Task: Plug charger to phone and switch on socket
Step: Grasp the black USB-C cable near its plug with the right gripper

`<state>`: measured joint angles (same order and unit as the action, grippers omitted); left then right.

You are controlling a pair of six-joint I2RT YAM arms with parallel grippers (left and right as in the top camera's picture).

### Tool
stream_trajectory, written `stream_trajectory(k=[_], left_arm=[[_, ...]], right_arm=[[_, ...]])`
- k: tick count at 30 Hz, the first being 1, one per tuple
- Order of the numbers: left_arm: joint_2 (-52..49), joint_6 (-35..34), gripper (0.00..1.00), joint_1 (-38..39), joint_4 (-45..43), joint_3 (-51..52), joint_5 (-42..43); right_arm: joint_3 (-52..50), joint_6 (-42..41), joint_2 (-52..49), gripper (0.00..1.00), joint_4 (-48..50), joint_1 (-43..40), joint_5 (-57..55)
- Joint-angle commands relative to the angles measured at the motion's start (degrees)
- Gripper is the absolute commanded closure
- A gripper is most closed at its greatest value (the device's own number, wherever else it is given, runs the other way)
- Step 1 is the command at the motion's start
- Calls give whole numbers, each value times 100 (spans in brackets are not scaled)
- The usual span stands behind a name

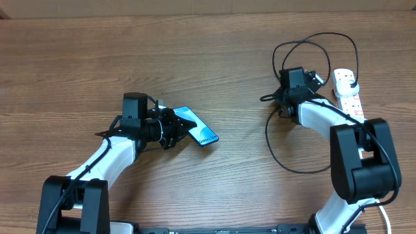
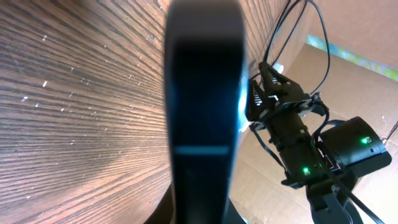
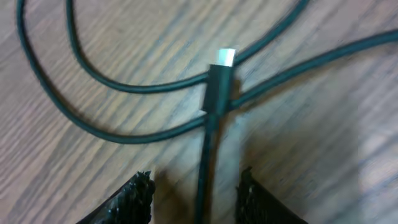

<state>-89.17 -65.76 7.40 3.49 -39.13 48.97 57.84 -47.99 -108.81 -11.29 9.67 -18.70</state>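
The charger cable (image 3: pixel 205 168) lies in loose loops at about 2 o'clock on the wooden table (image 1: pixel 214 52). In the right wrist view its connector tip (image 3: pixel 219 87), a black housing with a short bright metal end, points toward 12 o'clock and crosses over two other strands of the same cable. The strand behind the connector runs straight down toward 6 o'clock between the two fingers (image 3: pixel 134 199) of the right gripper (image 3: pixel 194 177). The jaws stand moderately apart, with a gap on either side of the cable, so no grip on it is visible.

The phone (image 1: pixel 198 129) sits just left of the table centre, well apart from the connector. Its lit blue screen faces up and one end points toward 4 o'clock. The left gripper (image 1: pixel 174 128) is closed on the phone's long left side, near its middle. In the left wrist view the phone appears edge-on as a dark vertical bar through the middle of the frame.

The power strip (image 1: pixel 349 94) lies at 3 o'clock near the table's right edge, just beside the right arm (image 1: pixel 325 120). One cable loop arcs over toward its far end. The cable ends there in a small black plug.
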Motion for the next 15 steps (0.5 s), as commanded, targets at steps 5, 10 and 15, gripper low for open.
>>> stream_trajectory(k=[5, 10, 15], left_arm=[[13, 144, 95, -24, -28, -81, 76], [13, 146, 95, -24, -26, -81, 94], [13, 146, 95, -24, -26, -81, 107]], right_arm=[[155, 33, -223, 68, 72, 46, -166], [155, 55, -245, 69, 59, 46, -457], [153, 55, -260, 69, 85, 44, -533]])
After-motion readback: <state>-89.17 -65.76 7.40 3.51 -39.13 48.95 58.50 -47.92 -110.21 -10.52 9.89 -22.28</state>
